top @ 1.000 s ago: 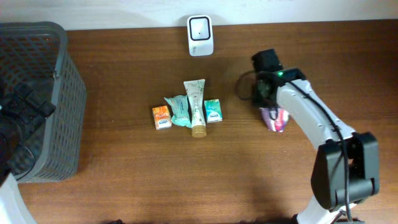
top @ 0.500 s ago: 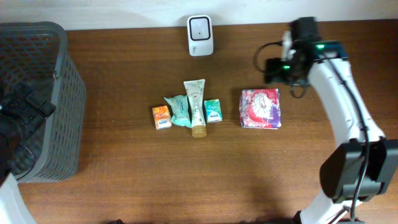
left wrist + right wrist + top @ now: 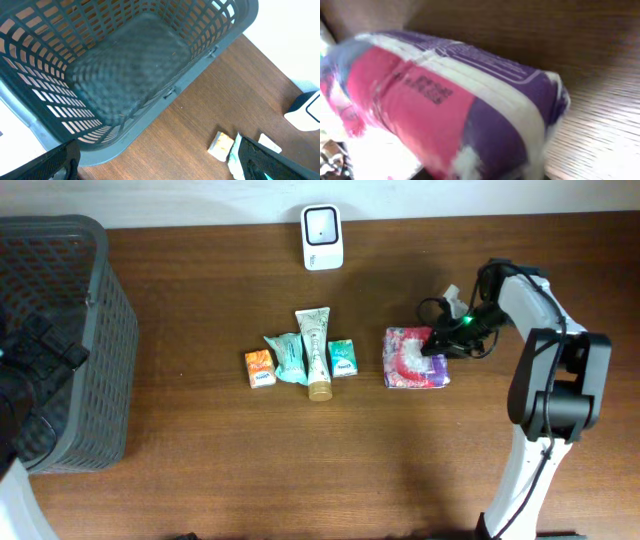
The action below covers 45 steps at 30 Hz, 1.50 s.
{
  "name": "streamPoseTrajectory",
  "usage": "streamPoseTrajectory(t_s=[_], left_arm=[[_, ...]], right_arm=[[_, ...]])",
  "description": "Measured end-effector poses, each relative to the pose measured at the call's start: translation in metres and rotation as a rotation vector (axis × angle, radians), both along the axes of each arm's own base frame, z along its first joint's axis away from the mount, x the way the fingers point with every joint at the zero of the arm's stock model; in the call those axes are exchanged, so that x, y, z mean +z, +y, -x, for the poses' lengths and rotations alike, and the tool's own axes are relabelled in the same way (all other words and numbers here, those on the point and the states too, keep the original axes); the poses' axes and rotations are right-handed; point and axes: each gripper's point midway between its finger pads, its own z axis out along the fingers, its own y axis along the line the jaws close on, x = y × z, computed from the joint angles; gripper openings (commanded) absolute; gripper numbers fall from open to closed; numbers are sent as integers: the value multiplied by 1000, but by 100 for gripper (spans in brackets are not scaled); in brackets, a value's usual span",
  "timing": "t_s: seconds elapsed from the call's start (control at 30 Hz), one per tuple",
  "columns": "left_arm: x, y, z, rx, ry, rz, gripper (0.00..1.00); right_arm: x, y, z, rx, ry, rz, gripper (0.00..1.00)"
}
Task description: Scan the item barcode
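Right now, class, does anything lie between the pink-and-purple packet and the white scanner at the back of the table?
Nothing visible does. Bare wood runs from the packet to the scanner. The tube and small boxes lie left of the packet, off that path.

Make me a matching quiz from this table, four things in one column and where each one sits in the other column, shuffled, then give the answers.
Things:
1. grey basket
2. white scanner
3. pink and purple packet
4. orange box

Places:
A. leftmost of the small items in the middle
B. far edge of the table, near the centre
C. furthest right of everything lying on the table
D. left end of the table

Pairs: 1-D, 2-B, 3-C, 4-A
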Motion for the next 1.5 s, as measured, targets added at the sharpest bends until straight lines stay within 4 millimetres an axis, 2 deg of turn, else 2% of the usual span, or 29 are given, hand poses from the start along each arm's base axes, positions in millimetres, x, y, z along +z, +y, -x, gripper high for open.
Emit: streamPoseTrajectory(t_s=[0.03, 0.1, 0.17, 0.23, 0.3, 0.33, 0.37, 0.43, 0.5, 0.57, 0.8, 0.9, 0.97, 1.03, 1.17, 1.23, 1.3, 1.33, 1.4, 1.47, 1.5], left_arm=[[0, 0, 0, 0, 0, 0, 99], [0, 0, 0, 0, 0, 0, 99], [0, 0, 0, 0, 0, 0, 99], [0, 0, 0, 0, 0, 0, 99], [0, 0, 0, 0, 0, 0, 99], [0, 0, 0, 0, 0, 0, 99], [0, 0, 0, 0, 1, 0, 99], [0, 0, 0, 0, 1, 0, 99], [0, 0, 0, 0, 1, 0, 99], [0, 0, 0, 0, 1, 1, 99], [0, 0, 0, 0, 1, 1, 99], [0, 0, 0, 0, 0, 0, 99], [0, 0, 0, 0, 1, 0, 99], [0, 0, 0, 0, 1, 0, 99], [0, 0, 0, 0, 1, 1, 99], [0, 0, 0, 0, 1, 0, 99], [0, 0, 0, 0, 1, 1, 99], [0, 0, 0, 0, 1, 0, 99], [0, 0, 0, 0, 1, 0, 99], [0, 0, 0, 0, 1, 1, 99], [0, 0, 0, 0, 2, 1, 99]], right_arm=[[1, 6, 0, 8, -4, -14, 4], [11, 37, -10, 24, -48, -115, 4], [19, 54, -21, 9, -73, -165, 4], [39, 74, -62, -40, -174, -208, 4], [78, 101, -114, -98, -339, -270, 4], [102, 124, -142, -126, -445, -315, 4], [113, 136, -152, -139, -487, -339, 4], [142, 176, -176, -194, -600, -384, 4], [151, 207, -184, -281, -622, -379, 4], [164, 220, -199, -387, -697, -363, 4], [194, 196, -240, -628, -922, -308, 4], [171, 193, -249, -683, -898, -306, 4], [137, 189, -254, -707, -847, -279, 4], [118, 189, -254, -711, -818, -263, 4], [121, 185, -258, -694, -858, -258, 4], [121, 172, -262, -694, -871, -243, 4], [125, 156, -266, -693, -872, -253, 4], [130, 139, -270, -696, -873, -265, 4], [149, 95, -275, -718, -873, -283, 4], [173, 30, -272, -767, -853, -281, 4], [174, 2, -265, -797, -801, -266, 4]])
